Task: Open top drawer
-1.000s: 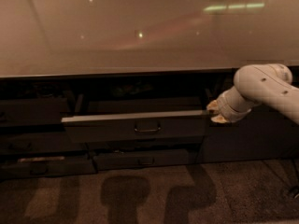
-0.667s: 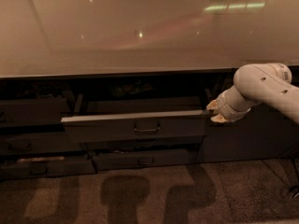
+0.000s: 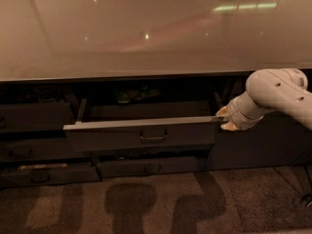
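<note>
Tool (image 3: 225, 119) sits at right end of the pulled-out top drawer (image 3: 141, 133); grip unclear.

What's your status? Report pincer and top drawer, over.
Pincer at the right end of the top drawer front. Drawer pulled partway out, handle untouched. Nothing seen blocking it.

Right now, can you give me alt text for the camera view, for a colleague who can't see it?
The top drawer is pulled partway out beneath a glossy pale counter, with nothing at its small loop handle. The robot's gripper sits at the right end of the drawer front, its arm reaching in from the right. A narrower dark drawer lies below, above a carpeted floor.
</note>
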